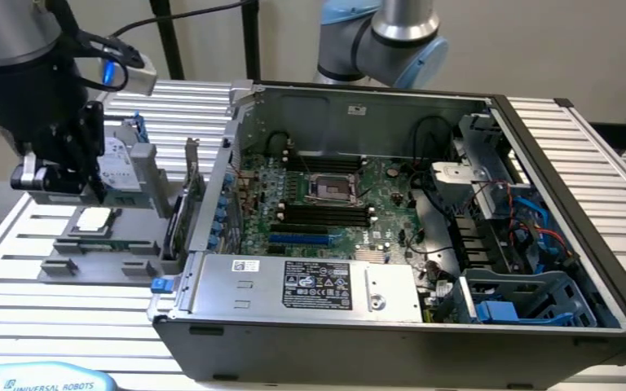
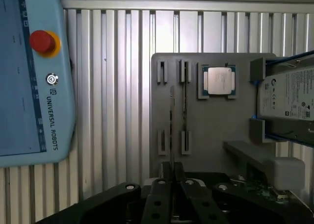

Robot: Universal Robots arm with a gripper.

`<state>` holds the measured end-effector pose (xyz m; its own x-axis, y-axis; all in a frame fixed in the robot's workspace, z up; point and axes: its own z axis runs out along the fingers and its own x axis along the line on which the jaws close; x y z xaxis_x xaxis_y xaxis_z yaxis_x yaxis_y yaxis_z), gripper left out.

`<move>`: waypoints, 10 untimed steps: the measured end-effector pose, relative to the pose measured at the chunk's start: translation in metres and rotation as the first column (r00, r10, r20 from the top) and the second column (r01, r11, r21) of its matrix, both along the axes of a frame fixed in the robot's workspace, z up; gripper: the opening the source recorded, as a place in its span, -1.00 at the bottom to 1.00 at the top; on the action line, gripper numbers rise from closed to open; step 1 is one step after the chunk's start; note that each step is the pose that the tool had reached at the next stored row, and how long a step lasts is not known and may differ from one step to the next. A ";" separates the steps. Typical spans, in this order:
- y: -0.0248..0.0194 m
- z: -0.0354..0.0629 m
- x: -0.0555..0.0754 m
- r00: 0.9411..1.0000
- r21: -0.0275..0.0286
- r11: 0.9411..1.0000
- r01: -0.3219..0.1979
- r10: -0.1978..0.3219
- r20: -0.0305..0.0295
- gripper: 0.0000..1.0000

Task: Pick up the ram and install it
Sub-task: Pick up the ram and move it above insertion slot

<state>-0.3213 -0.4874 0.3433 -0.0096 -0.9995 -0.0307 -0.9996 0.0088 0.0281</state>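
Observation:
In the wrist view my gripper (image 2: 172, 169) has its two black fingers pressed close together. A thin dark stick seen edge-on, the ram (image 2: 171, 121), runs out from between the fingertips, so the gripper is shut on it. The stick hangs over the grey holder tray (image 2: 216, 131), between the tray's two rows of slotted posts. In the exterior view the gripper (image 1: 65, 189) hovers above that tray (image 1: 85, 257) at the exterior view's left, outside the open computer case (image 1: 400, 326). The black motherboard slots (image 1: 324, 213) lie inside the case, apart from the gripper.
A silver processor chip (image 2: 218, 81) and a hard drive in a blue bracket (image 2: 289, 99) rest on the tray. A thin greenish strip (image 2: 184, 104) sits in one row of posts. A blue teach pendant (image 2: 29, 77) lies on the slatted table. Cables and a blue drive cage (image 1: 531, 305) crowd the case.

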 end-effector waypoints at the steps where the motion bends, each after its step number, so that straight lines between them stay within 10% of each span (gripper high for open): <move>1: 0.0000 0.0045 0.003 1.000 0.000 1.000 0.000 0.000 0.000 -0.73; 10: 0.0008 0.0406 0.039 1.000 0.000 1.000 0.000 0.000 0.000 -0.73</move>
<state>-0.2821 -0.4866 0.3838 -0.0094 -0.9995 -0.0308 -0.9996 0.0085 0.0282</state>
